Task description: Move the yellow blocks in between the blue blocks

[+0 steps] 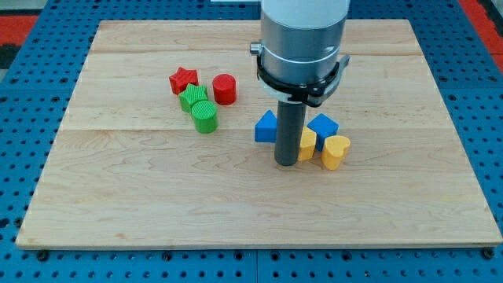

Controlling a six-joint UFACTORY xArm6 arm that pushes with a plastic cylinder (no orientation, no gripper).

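My tip rests on the wooden board just below and between the two blue blocks. A blue triangular block stands at the tip's upper left. A blue block stands at its upper right. A yellow block sits right beside the rod on its right, partly hidden by it and touching the right blue block from below. A yellow heart-shaped block stands further right, next to the first yellow block.
A red star block, a red cylinder, a green block and a green cylinder cluster at the view's upper left. The arm's grey body hangs over the board's top middle.
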